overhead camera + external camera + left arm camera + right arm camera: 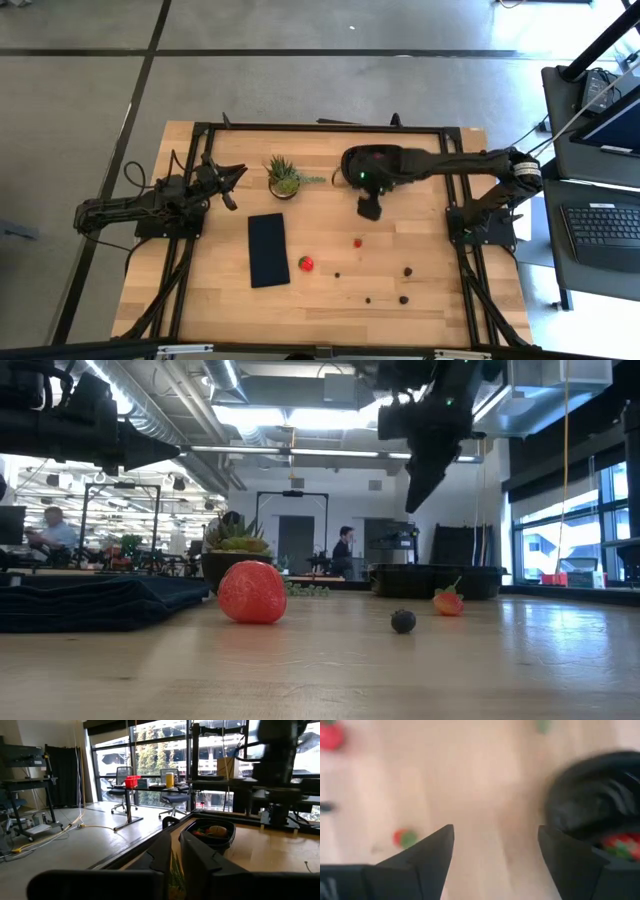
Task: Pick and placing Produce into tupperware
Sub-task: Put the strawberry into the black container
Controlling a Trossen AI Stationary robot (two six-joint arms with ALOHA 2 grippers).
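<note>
We see the black tub at one o'clock on the bench already holding some fruit; strawberries and berries remain outside. Right tool is spread, empty; left tool is pressed together.

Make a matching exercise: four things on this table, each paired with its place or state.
Things:
1. big strawberry
2. plant
3. right gripper
4. left gripper

Places or states:
A. shut, at the table's left edge
B. open, in the air beside the tupperware
C. on the wood next to the dark pad
D. in a pot between the left gripper and the tupperware

Pairs: 1-C, 2-D, 3-B, 4-A
</note>
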